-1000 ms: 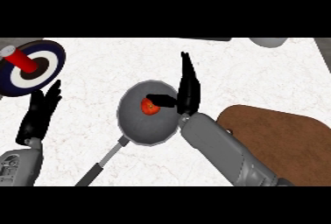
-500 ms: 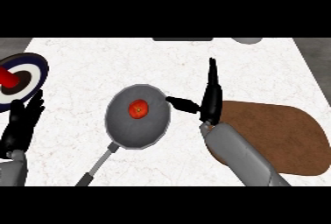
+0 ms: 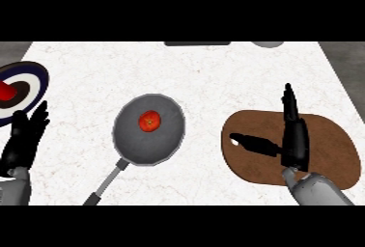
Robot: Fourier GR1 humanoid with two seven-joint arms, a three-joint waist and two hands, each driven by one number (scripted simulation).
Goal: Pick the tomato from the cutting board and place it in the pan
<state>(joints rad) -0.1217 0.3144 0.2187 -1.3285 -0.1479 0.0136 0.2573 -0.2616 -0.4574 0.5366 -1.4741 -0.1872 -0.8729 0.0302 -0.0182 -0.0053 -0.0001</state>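
Since the earlier frame, the right hand [image 3: 294, 140] has drawn back from the pan [image 3: 135, 144] and now stands over the cutting board [image 3: 335, 144], fingers straight, thumb out to the left, holding nothing. Tomato [image 3: 149, 121] lies in the pan, slightly above centre; it reads round, long axis cannot be told. Pan handle [image 3: 107, 183] points lower left. Bare counter [image 3: 214, 77] separates pan and board. Left hand [image 3: 21, 142] rests open at the left edge, below a plate [image 3: 32, 84].

I see open counter [image 3: 203, 72] between the pan [image 3: 141, 144] and the cutting board [image 3: 329, 140]. A plate [image 3: 34, 81] crowds the counter's left edge.
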